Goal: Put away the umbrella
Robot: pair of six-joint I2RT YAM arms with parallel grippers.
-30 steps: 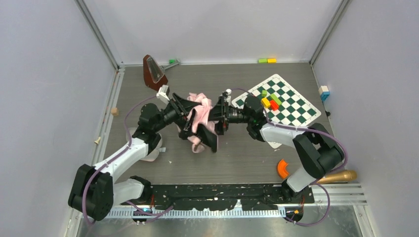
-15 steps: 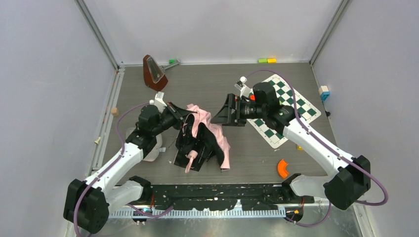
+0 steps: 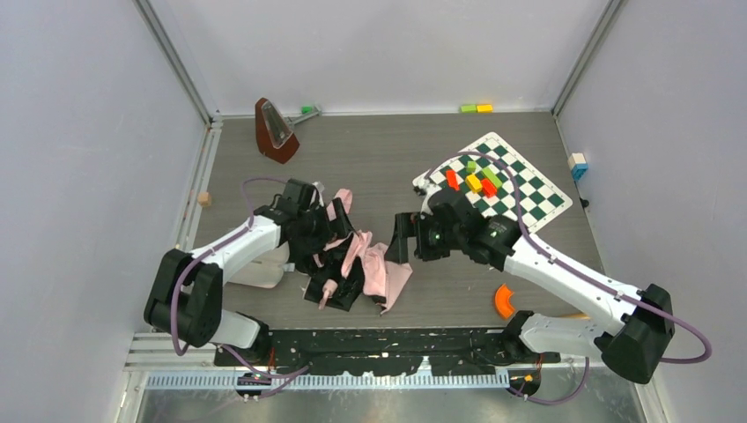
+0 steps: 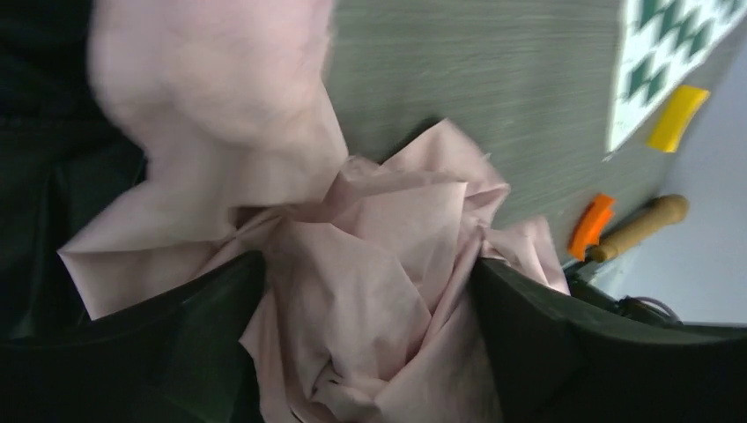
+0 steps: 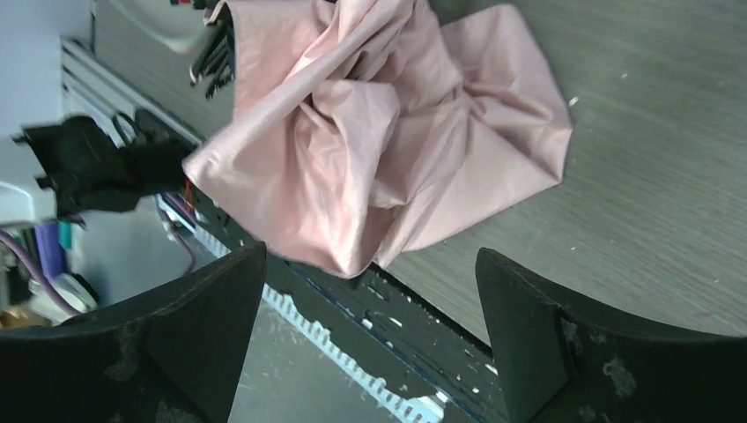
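The umbrella (image 3: 380, 273) lies crumpled on the table's near middle. Its pale pink side (image 5: 388, 132) faces up over black folds (image 3: 345, 286), and the pink handle (image 3: 328, 291) points toward the near edge. My left gripper (image 3: 328, 240) presses into the heap from the left. In the left wrist view, the left gripper (image 4: 370, 339) stands open with bunched pink fabric (image 4: 352, 291) filling the gap between its fingers. My right gripper (image 3: 402, 247) hovers just right of the heap. The right wrist view shows the right gripper (image 5: 370, 339) open and empty, the pink fabric a little beyond its fingertips.
A green-and-white chessboard (image 3: 528, 198) with coloured blocks (image 3: 480, 181) lies at the back right. A brown metronome (image 3: 274, 130) stands at the back left. An orange curved piece (image 3: 504, 301) sits near the right base, and a white object (image 3: 262, 275) lies under the left arm.
The umbrella has dropped from between both grippers onto the table and spread out. The left gripper shut, then opened. The right arm swung out over the chessboard and came back toward the heap.
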